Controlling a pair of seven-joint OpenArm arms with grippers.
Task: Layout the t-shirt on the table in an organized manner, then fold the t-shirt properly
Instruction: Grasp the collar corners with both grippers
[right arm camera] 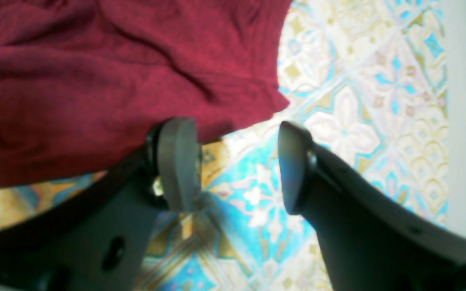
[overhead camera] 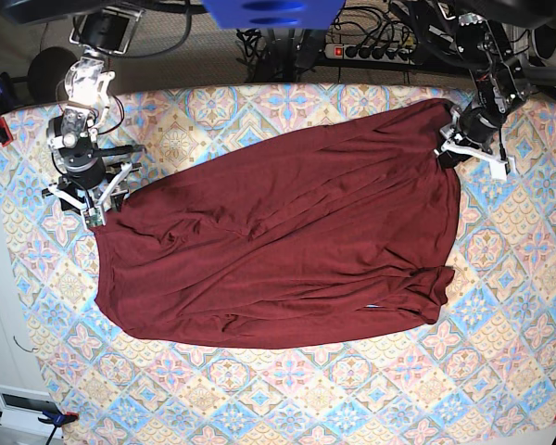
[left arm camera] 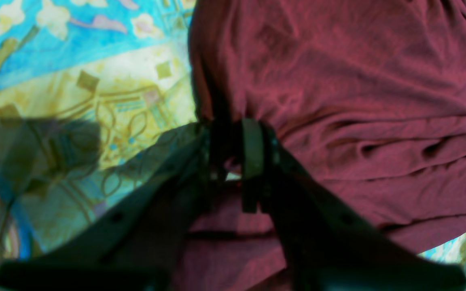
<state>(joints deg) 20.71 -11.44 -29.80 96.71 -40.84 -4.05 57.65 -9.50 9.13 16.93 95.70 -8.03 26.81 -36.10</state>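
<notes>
Your left gripper [left arm camera: 237, 161] has its fingers [left arm camera: 252, 147] drawn close together with a bunch of the t-shirt [left arm camera: 358, 101] pinched between them, right at the cloth's edge; from that pinch the maroon fabric fans away ahead of the fingers and to their one side in deep creases, while the patterned table [left arm camera: 75, 101] shows bare on the other side, with the arm's shadow lying across it. Your right gripper [right arm camera: 237, 165] stands with its fingers [right arm camera: 176, 161] spread wide and nothing between them but the tiled cloth of the table; one finger pad sits just at the shirt's hem, whether touching you cannot tell from this view, and the other is clear of the fabric over the bare table. Out from both sets of fingers, the overhead view shows the t-shirt spread broadly across the middle of the table, wrinkled, stretched on a slant between the two grippers, with one corner at each gripper and a small folded-over flap along the edge nearest the left arm.
</notes>
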